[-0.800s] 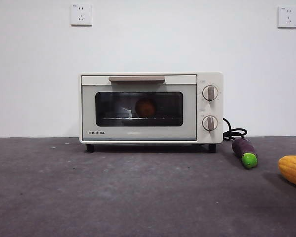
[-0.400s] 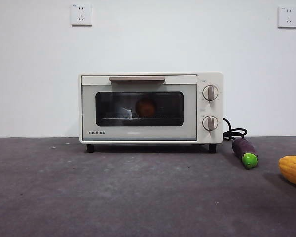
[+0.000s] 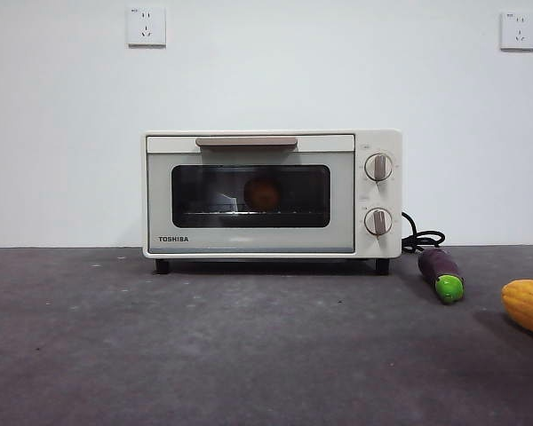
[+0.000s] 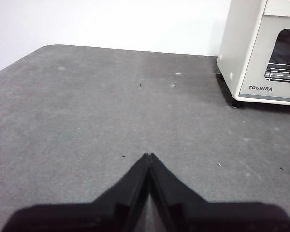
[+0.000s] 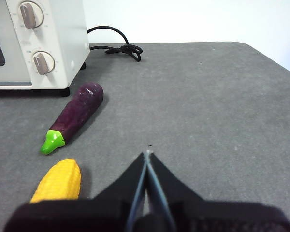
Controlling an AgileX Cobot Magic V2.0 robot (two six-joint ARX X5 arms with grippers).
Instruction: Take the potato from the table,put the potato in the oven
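Potato (image 3: 263,193) sits inside the shut oven (image 3: 249,240); round, smooth, likely slippery, so you'd grip across its middle. Left gripper (image 4: 149,157) and right gripper (image 5: 147,154) are closed, empty.

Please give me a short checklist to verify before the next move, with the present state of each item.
1. Potato inside oven, seen through the glass: ok.
2. Oven door shut: ok.
3. Left end effector shut, holding nothing, away from the oven: ok.
4. Right end effector shut, holding nothing: ok.
5. Eggplant and corn lie beside the oven, not blocking the door: ok.
6. Knob settings: cannot tell.
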